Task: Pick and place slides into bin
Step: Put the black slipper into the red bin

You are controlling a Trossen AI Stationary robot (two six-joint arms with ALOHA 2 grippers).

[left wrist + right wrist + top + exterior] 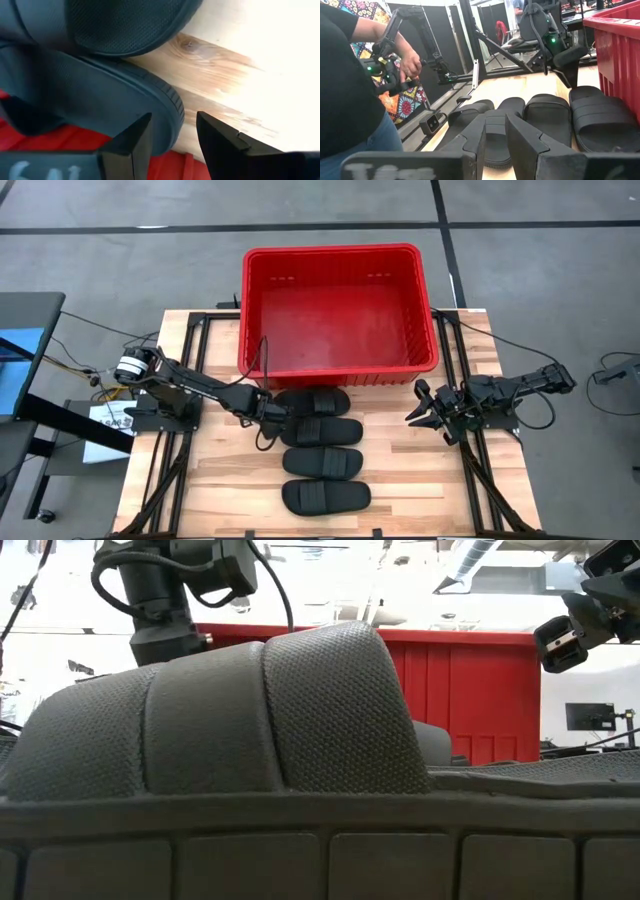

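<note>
Four black slides lie sole down in a column on the wooden table, in front of the red bin (340,252): one beside the bin (318,401), then a second (322,431), a third (322,463) and the nearest (326,497). My left gripper (272,413) is open and low at the left end of the slide beside the bin. In the left wrist view (172,117) one finger stands over that slide's rounded end (160,107) and the other over bare wood. My right gripper (420,412) is open and empty, right of the slides. My left gripper is open at the rounded left end (167,100) of the slide beside the bin, coming from the table's left. One finger (132,142) overlaps the sole's rim in the wrist view. I cannot tell whether it touches the slide.
The bin stands at the table's far edge and shows nothing inside. A person (350,85) stands beyond the table's near side holding a control arm. Black frame rails (185,380) run along both table sides. Bare wood lies either side of the slides.
</note>
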